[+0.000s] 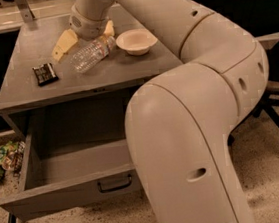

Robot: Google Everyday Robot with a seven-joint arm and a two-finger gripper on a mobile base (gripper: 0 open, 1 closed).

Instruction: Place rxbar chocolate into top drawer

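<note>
**Bar sits at the claw's 8 o'clock**

The claw (89,34) hangs above the bottle (92,53) at the back of the worktop (124,67), spread wide. The bar (44,73) lies apart near the left edge, its long axis roughly 9-to-3. The drawer (63,192) is open below.

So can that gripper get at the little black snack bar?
Probably yes: the gripper hovers by the water bottle, and the rxbar chocolate lies apart on the tabletop, nothing covering it.
</note>
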